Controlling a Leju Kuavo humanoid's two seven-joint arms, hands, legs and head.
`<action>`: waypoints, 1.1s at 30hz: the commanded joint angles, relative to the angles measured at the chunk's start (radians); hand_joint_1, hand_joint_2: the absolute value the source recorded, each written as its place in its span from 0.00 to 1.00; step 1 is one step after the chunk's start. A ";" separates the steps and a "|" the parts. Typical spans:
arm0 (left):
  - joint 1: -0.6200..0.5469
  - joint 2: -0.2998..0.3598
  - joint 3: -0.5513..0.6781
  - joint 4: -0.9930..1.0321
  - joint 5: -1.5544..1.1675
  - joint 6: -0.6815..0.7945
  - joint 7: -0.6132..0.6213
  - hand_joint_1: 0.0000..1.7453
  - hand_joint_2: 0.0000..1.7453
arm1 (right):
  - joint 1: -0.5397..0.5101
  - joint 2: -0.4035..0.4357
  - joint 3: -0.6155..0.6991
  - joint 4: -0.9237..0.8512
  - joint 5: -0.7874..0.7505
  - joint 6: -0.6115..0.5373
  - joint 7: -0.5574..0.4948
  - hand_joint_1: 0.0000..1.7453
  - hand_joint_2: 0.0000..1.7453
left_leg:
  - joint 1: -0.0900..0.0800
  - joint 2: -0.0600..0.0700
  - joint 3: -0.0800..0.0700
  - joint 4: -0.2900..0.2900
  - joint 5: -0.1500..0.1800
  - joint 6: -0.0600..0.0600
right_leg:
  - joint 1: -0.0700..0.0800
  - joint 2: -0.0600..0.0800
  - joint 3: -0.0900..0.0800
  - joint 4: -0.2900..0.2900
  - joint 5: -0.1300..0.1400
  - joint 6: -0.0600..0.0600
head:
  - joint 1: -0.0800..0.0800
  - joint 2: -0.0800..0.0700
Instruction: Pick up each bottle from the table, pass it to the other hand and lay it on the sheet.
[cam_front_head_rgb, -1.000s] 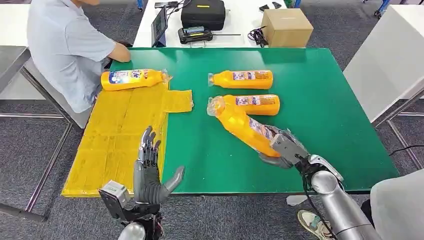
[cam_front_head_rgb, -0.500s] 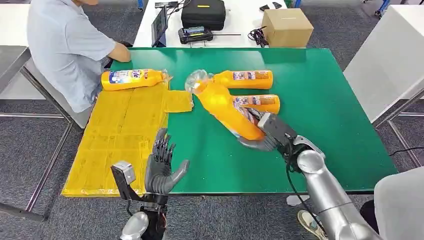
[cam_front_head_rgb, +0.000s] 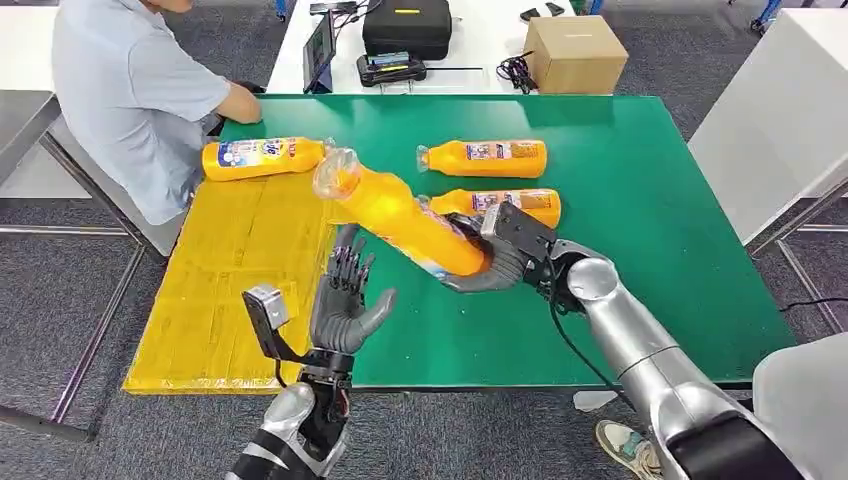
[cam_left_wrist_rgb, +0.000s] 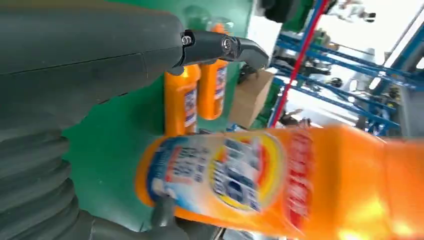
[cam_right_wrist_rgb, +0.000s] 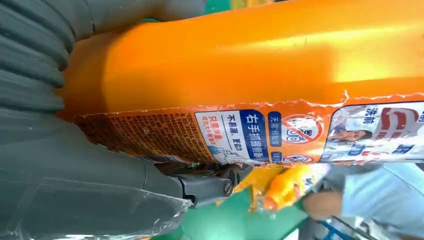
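Gripping only the base of the bottle (cam_front_head_rgb: 400, 215), the right robot hand (cam_front_head_rgb: 497, 262) risks dropping it before the spread-fingered, empty left robot hand (cam_front_head_rgb: 345, 305) closes.

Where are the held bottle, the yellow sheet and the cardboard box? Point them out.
held bottle (cam_front_head_rgb: 400, 215), head view, mid body.
yellow sheet (cam_front_head_rgb: 230, 270), head view, bare middle.
cardboard box (cam_front_head_rgb: 575, 55), head view, top face.
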 joint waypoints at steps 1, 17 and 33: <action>-0.071 -0.006 -0.006 0.044 -0.100 0.069 -0.076 0.00 1.00 | -0.129 0.016 0.190 0.199 0.006 -0.012 -0.025 1.00 1.00 | 0.001 0.003 0.003 0.001 -0.002 -0.002 | 0.001 0.002 0.002 0.001 -0.001 -0.003 | 0.000 0.000; -0.107 -0.016 -0.038 0.140 -0.114 0.085 0.012 0.00 1.00 | -0.126 0.032 0.226 0.202 0.024 -0.055 -0.034 1.00 1.00 | 0.000 0.001 0.003 0.000 -0.001 -0.002 | 0.001 0.001 0.002 0.001 -0.001 -0.002 | 0.000 0.000; -0.173 -0.016 -0.019 0.252 0.041 0.004 0.087 0.00 1.00 | -0.140 0.054 0.275 0.175 0.062 -0.071 -0.053 1.00 1.00 | 0.000 0.001 0.001 0.001 -0.001 -0.002 | 0.000 0.001 0.001 0.001 -0.001 -0.002 | 0.000 0.000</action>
